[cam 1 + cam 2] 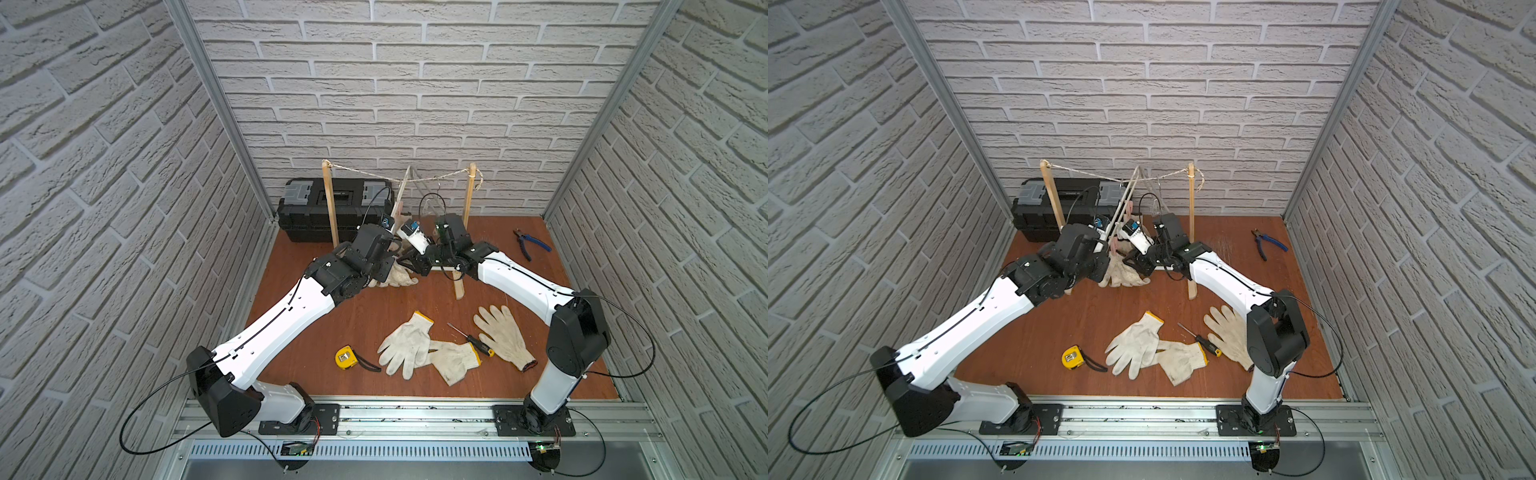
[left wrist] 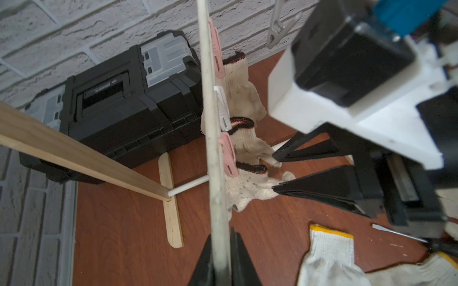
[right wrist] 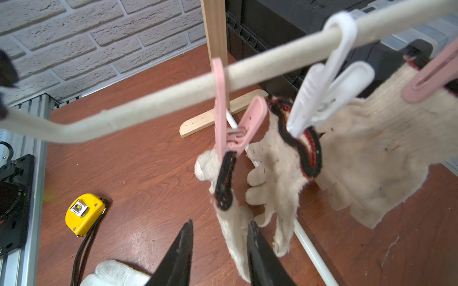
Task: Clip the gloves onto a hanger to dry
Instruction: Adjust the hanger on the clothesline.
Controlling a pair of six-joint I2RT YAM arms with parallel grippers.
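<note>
Presently, the hanger is found clamped at its pale bar between the closed fingers of the left gripper. The right gripper is found with its jaws apart. The nearest hung glove dangles between them and brushes one finger only.

The step in hand is judged to be the release of that glove, its dark cuff being pinched in a pink clip. For this to be done well, the bar is to be held level and steady by the left arm. The right jaws are to be widened fully and drawn back clear of the knit, so that the cuff is not dragged from the clip. The seating of the cuff is to be checked before the bar is let go.

Count of items:
- Gloves: six. Three are clipped to the hanger, the other two being the middle glove and the far glove. Three lie loose on the table: two yellow-cuffed and one red-cuffed.
- Clips in use: three, of which two are pink and one is the white clip.
- One tape measure, one screwdriver, one pair of pliers and one toolbox.
</note>
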